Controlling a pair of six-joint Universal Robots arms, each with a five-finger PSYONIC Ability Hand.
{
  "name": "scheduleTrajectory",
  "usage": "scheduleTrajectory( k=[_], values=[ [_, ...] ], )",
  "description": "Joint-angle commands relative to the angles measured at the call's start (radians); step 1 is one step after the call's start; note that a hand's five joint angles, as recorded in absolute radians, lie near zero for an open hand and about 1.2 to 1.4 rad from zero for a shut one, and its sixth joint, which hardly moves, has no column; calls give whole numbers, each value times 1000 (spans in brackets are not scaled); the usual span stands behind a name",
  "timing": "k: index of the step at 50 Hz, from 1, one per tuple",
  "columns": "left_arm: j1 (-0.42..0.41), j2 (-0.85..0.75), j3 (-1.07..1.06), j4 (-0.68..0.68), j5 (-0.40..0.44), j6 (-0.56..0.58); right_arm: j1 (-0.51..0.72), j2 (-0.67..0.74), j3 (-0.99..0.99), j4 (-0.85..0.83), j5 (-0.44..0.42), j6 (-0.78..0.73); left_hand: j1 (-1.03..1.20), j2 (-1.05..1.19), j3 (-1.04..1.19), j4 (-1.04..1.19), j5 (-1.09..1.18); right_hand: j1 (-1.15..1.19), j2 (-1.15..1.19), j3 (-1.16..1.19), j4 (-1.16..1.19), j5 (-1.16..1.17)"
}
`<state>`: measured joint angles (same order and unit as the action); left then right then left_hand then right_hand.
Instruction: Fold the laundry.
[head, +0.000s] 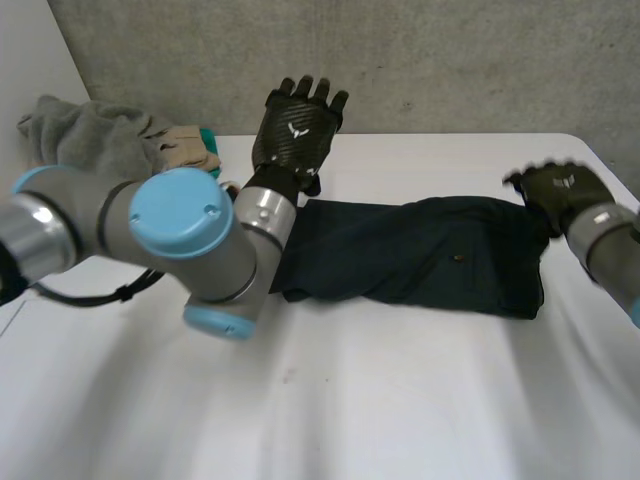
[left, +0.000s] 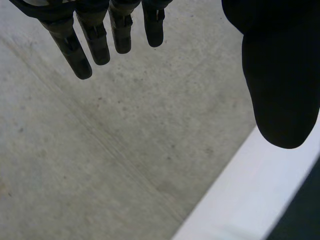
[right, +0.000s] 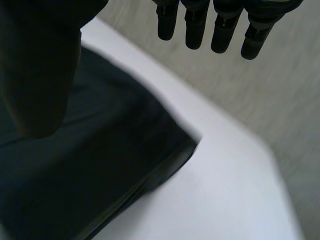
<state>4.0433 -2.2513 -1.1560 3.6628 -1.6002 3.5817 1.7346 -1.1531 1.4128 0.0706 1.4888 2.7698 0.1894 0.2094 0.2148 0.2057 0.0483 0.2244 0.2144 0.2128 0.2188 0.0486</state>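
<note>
A dark navy garment lies folded in a long band across the middle of the white table. My left hand is raised above the garment's left end, fingers straight and spread, holding nothing. My right hand hovers just off the garment's right end, its fingers straight too and empty. In the right wrist view the garment's folded corner lies under the palm.
A heap of other laundry sits at the table's far left: a grey towel, a beige piece and a bit of teal cloth. A grey wall runs behind the table's far edge.
</note>
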Motion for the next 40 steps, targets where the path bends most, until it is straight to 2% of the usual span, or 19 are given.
scheduleTrajectory(
  k=[1, 6, 8, 10, 11, 15, 18, 20, 24, 26, 27, 30, 31, 34, 35, 40],
  values=[
    [12, 79, -165, -3, 3, -75, -59, 73, 89, -49, -94, 80, -15, -35, -40, -31, -48, 16, 26, 28, 22, 17],
    [20, 79, -189, -6, -3, -77, -56, 183, 51, -104, -101, 82, -15, -35, -40, -31, -48, 54, 64, 66, 60, 55],
    [22, 81, -200, -6, -3, -77, -53, 220, 22, -103, -94, 80, -15, -35, -40, -31, -48, 215, 225, 227, 221, 216],
    [22, 84, -205, -7, -3, -77, -58, 233, 11, -104, -88, 79, -15, -35, -40, -31, -48, 791, 801, 803, 797, 793],
    [20, 90, -212, -9, -4, -77, -59, 231, 12, -104, -84, 79, -15, -35, -40, -31, -48, 1168, 1178, 1180, 1174, 1169],
    [22, 124, -237, -9, -3, -77, -64, 210, 43, -135, -19, 67, -15, -35, -40, -31, -48, 1172, 1182, 1183, 1178, 1173],
    [22, 165, -264, -9, -1, -77, -89, 89, 89, -166, -1, -5, -15, -35, -40, -31, -48, 1172, 1182, 1183, 1178, 1173],
    [22, 200, -289, -9, 3, -77, -136, -2, 113, -163, 2, -129, -15, -35, -40, -31, -48, 1172, 1182, 1183, 1178, 1173],
    [25, 248, -327, -3, 5, -78, -158, -17, 106, -164, 19, -384, -15, -35, -40, -31, -48, 1172, 1182, 1183, 1178, 1173],
    [31, 260, -340, -1, 5, -78, -144, -19, 94, -164, 24, -476, -15, -35, -40, -31, -48, 1172, 1182, 1183, 1178, 1173],
    [34, 265, -344, 0, 5, -78, -100, -16, 80, -169, 21, -542, -15, -35, -40, -31, -48, 1172, 1182, 1183, 1178, 1173],
    [46, 272, -361, 0, 5, -78, 24, -4, 43, -181, 12, -581, -15, -35, -40, -31, -48, 1172, 1182, 1183, 1178, 1173],
    [49, 272, -364, 0, 5, -78, 101, 18, 13, -198, 1, -582, -15, -35, -40, -31, -48, 1172, 1182, 1183, 1178, 1173],
    [52, 272, -370, 0, 0, -78, 201, 79, -14, -225, -59, -590, -15, -35, -40, -31, -48, 1172, 1182, 1183, 1178, 1173],
    [52, 271, -373, 0, 0, -78, 259, 116, -20, -232, -121, -598, -15, -35, -40, -31, -48, 1172, 1182, 1183, 1178, 1173],
    [57, 269, -378, 2, 3, -78, 378, 200, -5, -221, -317, -651, -15, -35, -40, -31, -48, 1172, 1182, 1183, 1178, 1173]
  ],
)
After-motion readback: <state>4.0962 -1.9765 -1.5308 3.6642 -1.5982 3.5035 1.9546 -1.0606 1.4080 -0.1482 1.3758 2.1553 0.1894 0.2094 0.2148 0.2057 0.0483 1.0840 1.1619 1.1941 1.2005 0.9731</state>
